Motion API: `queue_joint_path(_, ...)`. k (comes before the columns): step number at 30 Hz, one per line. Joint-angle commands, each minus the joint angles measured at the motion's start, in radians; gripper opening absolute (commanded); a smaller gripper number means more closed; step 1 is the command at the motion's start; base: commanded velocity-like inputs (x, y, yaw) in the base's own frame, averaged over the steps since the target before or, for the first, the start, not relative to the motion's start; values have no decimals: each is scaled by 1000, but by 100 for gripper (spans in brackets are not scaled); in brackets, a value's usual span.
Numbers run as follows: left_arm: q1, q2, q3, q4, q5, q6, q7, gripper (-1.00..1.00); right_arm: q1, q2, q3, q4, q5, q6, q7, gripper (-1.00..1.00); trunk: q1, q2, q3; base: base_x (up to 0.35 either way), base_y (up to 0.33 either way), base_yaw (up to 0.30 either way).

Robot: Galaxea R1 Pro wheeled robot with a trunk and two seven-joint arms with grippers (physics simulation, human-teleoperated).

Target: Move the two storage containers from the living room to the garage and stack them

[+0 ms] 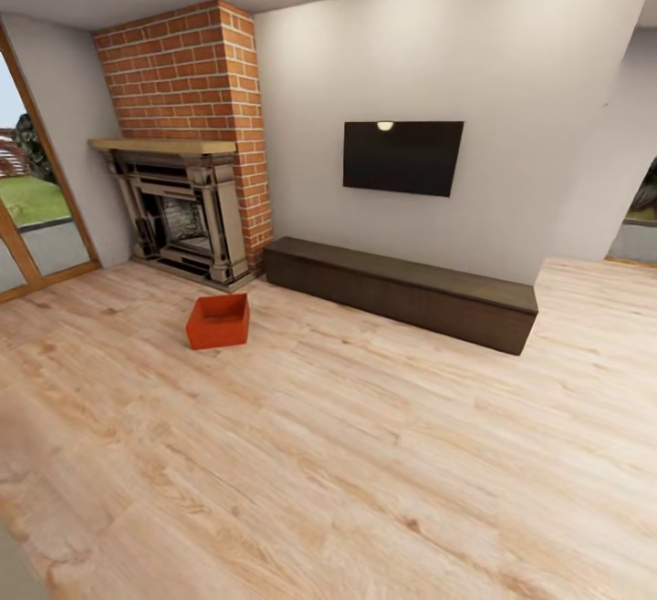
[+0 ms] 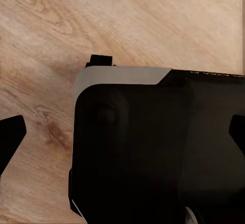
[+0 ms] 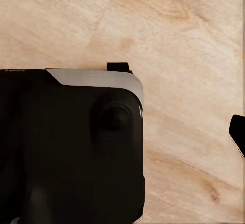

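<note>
One storage container (image 1: 219, 320), an orange-red topless bin, sits on the living room's light wood floor (image 1: 365, 472) in front of the fireplace, left of centre in the head view and some way ahead of me. In the left wrist view, my left gripper (image 2: 122, 134) hangs over my own dark base (image 2: 153, 152), its black fingertips (image 2: 10, 137) far apart and nothing between them. My right gripper (image 3: 122, 134) also hangs over the base (image 3: 66, 147). One black fingertip (image 3: 238, 132) shows at the picture's edge, spread wide and holding nothing.
A brick fireplace (image 1: 187, 208) stands at the back left. A long dark low bench (image 1: 401, 294) runs along the white wall under a black TV (image 1: 402, 157). There is a glass door (image 1: 32, 217) at the far left and an opening (image 1: 639, 217) at the far right. Bare planks lie between me and the container.
</note>
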Motion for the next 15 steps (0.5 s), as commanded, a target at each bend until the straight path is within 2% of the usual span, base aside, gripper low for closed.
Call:
queue_joint_path(1, -1, 0, -2, 1, 10, -3, -4, 100, -1, 1, 8, 2, -9, -4, -2, 100, 1, -1, -1, 322, 0, 13)
queue_joint_path(8, -1, 0, -2, 1, 10, -2, -4, 100, -1, 0, 8, 2, -9, -4, -2, 100, 1, -1, -1, 322, 0, 83)
queue_joint_path(15, -1, 0, -2, 1, 10, -2, -4, 100, -1, -1, 8, 2, -10, -5, -2, 100, 1, -1, -1, 322, 0, 230)
